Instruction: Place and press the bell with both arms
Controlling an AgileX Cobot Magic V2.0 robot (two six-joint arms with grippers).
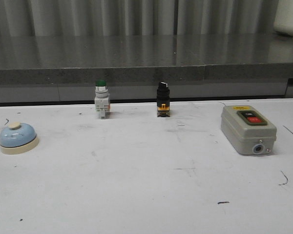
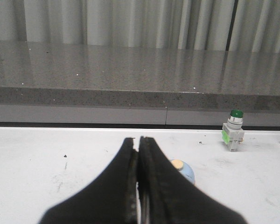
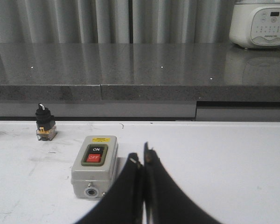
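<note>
The bell [image 1: 18,138] sits untouched at the desk's [image 1: 146,195] far left edge. The left hand [image 2: 138,154] hangs closed and empty near it; the right hand [image 3: 143,163], also closed, hangs beside the grey box [image 3: 94,165]. Placing and pressing both remain.

Only the fingers showed. The left arm's matte black, two-fingered gripper [image 2: 138,140] had broad bases that curved and narrowed to slim tips, a pale seam running between them. The right arm's matching black gripper [image 3: 143,157] tapered alike, with a small bright metallic fleck at one tip, towards 11 o'clock.
</note>
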